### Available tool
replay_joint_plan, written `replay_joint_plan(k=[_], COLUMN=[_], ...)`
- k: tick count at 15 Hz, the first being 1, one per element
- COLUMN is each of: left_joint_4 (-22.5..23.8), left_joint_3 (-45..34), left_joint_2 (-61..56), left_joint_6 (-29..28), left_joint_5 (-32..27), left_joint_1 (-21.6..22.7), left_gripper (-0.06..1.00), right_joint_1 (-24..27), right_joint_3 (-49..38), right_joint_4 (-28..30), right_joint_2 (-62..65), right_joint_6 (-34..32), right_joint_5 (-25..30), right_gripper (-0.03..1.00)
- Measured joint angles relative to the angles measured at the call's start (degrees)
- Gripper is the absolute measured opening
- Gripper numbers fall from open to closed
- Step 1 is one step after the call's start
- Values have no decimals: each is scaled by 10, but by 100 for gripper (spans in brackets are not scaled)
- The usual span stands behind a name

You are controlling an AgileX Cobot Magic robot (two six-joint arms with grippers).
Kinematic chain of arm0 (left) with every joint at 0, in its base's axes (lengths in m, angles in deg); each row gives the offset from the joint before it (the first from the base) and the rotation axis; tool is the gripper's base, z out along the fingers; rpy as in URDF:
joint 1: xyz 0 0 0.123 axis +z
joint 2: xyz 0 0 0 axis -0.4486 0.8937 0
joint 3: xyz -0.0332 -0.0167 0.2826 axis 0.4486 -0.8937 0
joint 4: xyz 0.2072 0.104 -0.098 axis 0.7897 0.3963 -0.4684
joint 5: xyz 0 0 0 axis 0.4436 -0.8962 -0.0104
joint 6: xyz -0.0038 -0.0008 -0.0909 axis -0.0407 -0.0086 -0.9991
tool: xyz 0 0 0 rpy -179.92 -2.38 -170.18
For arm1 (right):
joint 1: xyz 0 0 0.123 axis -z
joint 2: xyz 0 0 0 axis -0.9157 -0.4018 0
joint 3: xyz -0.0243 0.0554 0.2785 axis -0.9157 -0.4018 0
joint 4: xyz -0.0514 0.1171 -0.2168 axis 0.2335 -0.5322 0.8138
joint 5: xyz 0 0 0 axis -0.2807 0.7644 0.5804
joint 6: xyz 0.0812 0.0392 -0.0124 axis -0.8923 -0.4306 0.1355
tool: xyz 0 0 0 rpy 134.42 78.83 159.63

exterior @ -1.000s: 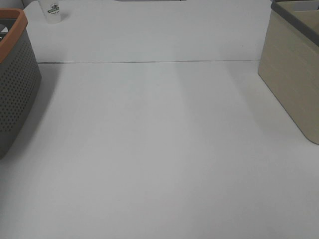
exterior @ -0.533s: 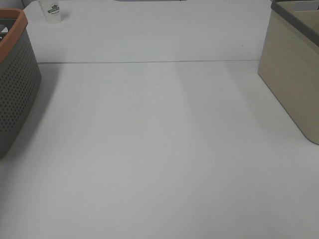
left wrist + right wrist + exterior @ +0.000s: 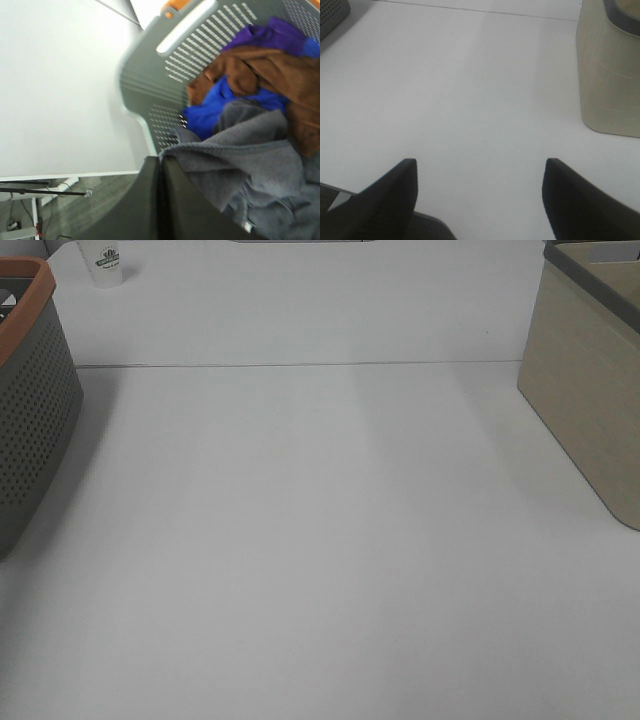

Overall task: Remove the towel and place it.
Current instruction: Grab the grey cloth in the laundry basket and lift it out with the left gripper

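Pinching towel (image 3: pixel 240 170) edge: left claw (image 3: pixel 160 160) | towel crumpled, axis unclear | right claw (image 3: pixel 481 164) spread

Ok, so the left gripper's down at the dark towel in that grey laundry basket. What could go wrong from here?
1. The left gripper seems shut on just the hem of the charcoal towel; so thin a pinch could slip during the lift.
2. The blue cloth and brown cloth lie bunched against the towel, so they might drag out with it.
3. The towel could snag on the perforated wall of the grey basket.
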Motion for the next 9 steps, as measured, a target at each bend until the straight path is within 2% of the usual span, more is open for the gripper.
replay_joint_plan(k=[2,4,9], left_joint_4=[0,-11,-49], left_joint_3=[22,60,123], left_joint_2=[-4,-4,-6], left_joint_6=[-21,-66,-75], left_joint_5=[11,18,33], left_joint_1=[0,0,-7], left_gripper=[0,0,0], right_joint_1=[0,0,0], right_joint_3=[0,0,0], right_joint_4=[0,0,0], right_joint_2=[0,0,0], right_joint_6=[0,0,0], right_joint_5=[0,0,0], right_gripper=[69,69,69])
